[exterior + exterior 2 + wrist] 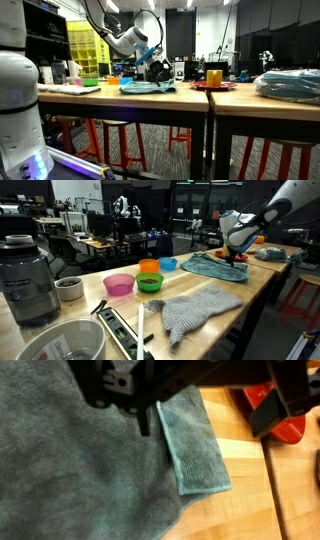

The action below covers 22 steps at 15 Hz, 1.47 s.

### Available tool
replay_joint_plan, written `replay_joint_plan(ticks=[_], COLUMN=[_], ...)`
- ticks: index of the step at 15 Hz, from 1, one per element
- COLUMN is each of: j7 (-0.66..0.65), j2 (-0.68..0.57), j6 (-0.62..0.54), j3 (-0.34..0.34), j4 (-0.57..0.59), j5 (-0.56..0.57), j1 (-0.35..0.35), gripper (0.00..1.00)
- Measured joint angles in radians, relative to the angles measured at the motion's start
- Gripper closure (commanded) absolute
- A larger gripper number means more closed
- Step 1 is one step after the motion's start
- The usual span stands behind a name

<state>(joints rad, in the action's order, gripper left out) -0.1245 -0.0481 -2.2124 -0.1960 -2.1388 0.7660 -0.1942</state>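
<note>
Teal towel [212, 268] on wooden table [268, 277]; pincer [237, 251] spread wide, empty, just above.

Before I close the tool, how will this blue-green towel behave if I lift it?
The towel will probably be floppy: it lies in soft wrinkles with one edge folded over. It is likely light, and its napped surface should not slip. A one-spot pinch may leave the rest dragging over the table.

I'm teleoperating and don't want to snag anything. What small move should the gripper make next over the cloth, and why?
Probably lower straight down: the gripper hovers above the blue towel with fingers open, near its folded edge, apparently not touching yet.
</note>
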Motion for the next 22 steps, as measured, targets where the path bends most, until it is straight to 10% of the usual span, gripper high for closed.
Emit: replay_joint_plan(ticks=[22], j7=[-0.077], j2=[-0.026], j6=[-0.001], j3=[-0.021], j4=[-0.008], j5=[0.047], j1=[-0.005], gripper=[0.0])
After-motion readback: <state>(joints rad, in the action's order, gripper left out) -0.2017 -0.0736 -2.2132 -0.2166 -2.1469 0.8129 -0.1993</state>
